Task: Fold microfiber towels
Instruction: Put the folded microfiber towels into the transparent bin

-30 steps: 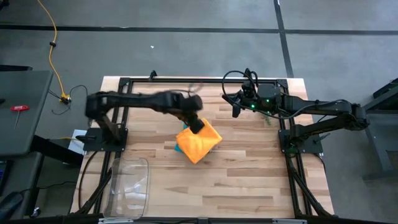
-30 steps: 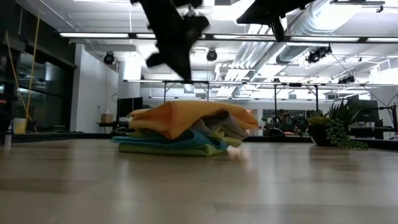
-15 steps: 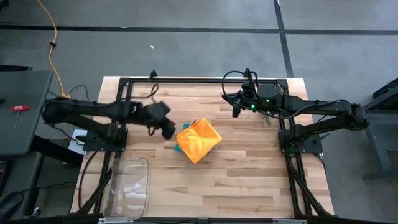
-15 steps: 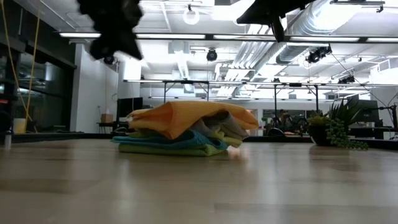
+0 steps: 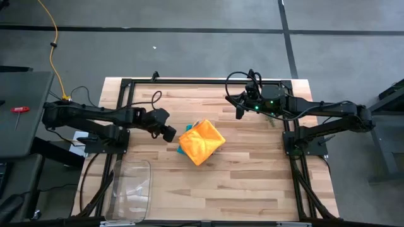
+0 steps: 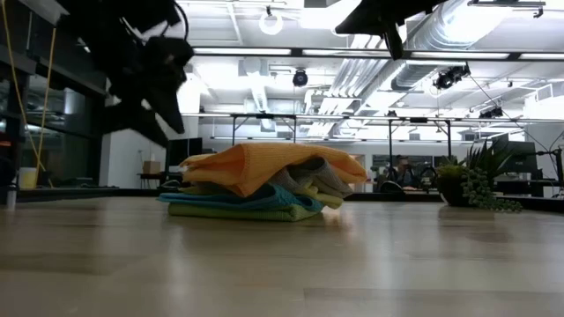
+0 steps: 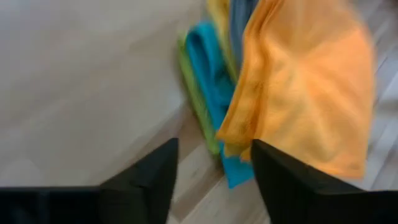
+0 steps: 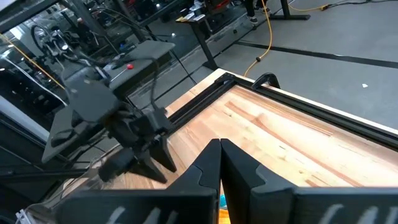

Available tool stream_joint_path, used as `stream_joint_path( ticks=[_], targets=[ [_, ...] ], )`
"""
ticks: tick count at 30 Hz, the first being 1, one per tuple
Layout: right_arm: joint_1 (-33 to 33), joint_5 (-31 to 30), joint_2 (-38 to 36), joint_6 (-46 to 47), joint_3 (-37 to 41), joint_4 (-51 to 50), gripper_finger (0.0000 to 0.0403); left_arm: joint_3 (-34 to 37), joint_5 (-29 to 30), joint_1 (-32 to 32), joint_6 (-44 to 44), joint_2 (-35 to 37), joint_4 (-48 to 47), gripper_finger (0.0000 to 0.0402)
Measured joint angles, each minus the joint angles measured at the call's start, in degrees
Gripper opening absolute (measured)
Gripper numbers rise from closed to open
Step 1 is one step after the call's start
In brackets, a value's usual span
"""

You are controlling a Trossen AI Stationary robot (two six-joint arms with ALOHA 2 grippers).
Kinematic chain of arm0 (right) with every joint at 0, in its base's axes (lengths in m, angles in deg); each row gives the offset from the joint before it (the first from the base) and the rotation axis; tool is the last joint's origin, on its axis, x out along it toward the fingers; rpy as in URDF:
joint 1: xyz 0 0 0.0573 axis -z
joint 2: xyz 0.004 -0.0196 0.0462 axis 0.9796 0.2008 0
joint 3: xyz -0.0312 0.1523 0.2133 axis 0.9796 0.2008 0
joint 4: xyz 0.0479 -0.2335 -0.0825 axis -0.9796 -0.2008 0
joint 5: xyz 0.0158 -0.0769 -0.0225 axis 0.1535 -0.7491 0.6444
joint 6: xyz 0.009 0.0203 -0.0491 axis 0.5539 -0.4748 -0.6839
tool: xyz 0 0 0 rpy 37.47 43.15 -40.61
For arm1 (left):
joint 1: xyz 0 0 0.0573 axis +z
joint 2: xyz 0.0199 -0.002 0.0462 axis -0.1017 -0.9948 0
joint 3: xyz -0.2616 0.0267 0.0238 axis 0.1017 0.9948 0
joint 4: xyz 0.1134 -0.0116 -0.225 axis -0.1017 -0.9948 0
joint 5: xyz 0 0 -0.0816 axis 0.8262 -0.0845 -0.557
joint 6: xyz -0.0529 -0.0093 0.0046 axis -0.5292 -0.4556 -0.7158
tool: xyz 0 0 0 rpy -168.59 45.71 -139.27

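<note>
So there's one stack of microfiber towels (image 5: 201, 143) sitting roughly mid-table, and going by the low view I can count five layers: the orange towel (image 6: 264, 164) draped over the top, a grey towel (image 6: 324, 176) and a yellow towel (image 6: 310, 193) peeking out underneath it, then the teal towel (image 6: 231, 199), and the lime green towel (image 6: 238, 212) flat on the wooden table (image 5: 252, 183) at the bottom. The orange one is bunched and humped rather than laid flat (it hides most of the pile from above). Two arms in the picture. The left gripper (image 5: 168, 133) is just beside the stack on its left, not touching it, and in its wrist view the two dark fingers (image 7: 149, 177) stand apart with nothing between them, the towel edges showing just past them. The right gripper (image 5: 240, 111) hangs over the far side of the table, well apart from the pile, with its fingers (image 8: 208, 168) pressed together and empty. One clear plastic tray (image 5: 131, 188) sits near the front left corner, and one small spiky green plant (image 6: 480, 180) is at the right.
</note>
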Motion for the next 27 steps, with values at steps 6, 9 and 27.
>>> stream_joint_path(
  ticks=[6, 9, 27],
  targets=[
    [0.0, 0.0, 0.0, 0.8, 0.0, -0.1, 0.0, 0.6, -9.5, 5.3, 3.0, -5.7, 4.3, 0.0282],
    [0.0, 0.0, 0.0, 1.3, 0.0, -0.1, 0.0, 0.6, -13.6, 7.4, 3.6, -8.7, 7.9, 0.0312],
    [0.0, 0.0, 0.0, 2.4, 0.0, -0.2, 0.0, 0.5, -26.7, 14.0, -1.5, -23.7, 26.8, 0.0326]
  ],
)
